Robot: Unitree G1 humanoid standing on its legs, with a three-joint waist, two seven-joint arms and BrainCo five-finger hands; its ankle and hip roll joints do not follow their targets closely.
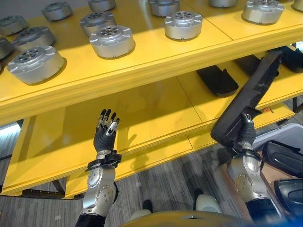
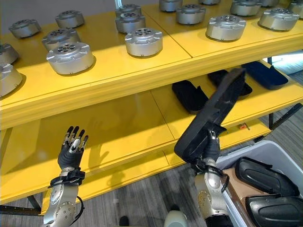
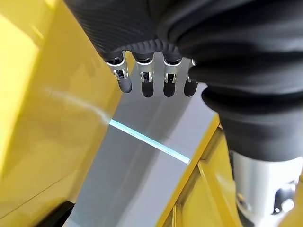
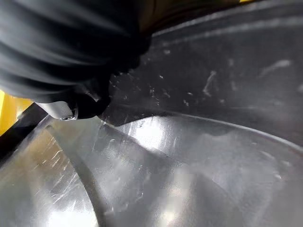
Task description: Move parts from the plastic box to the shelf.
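Note:
My right hand (image 2: 211, 147) is shut on the lower end of a long black part (image 2: 213, 112), which stands tilted up and to the right in front of the lower yellow shelf (image 1: 142, 113). Very close in the right wrist view lies the part's scuffed black surface (image 4: 227, 94). The grey plastic box (image 2: 271, 150) stands at the lower right, with two more black parts (image 2: 262, 177) in it. My left hand (image 1: 105, 133) is raised open in front of the lower shelf's left half, its fingers (image 3: 147, 80) straight and holding nothing.
Several round silver housings (image 1: 112, 41) stand on the upper yellow shelf (image 1: 156, 56). On the lower shelf, black parts (image 2: 189, 95) lie at the right and a dark blue one (image 2: 265, 73) lies further right. Its left half is bare.

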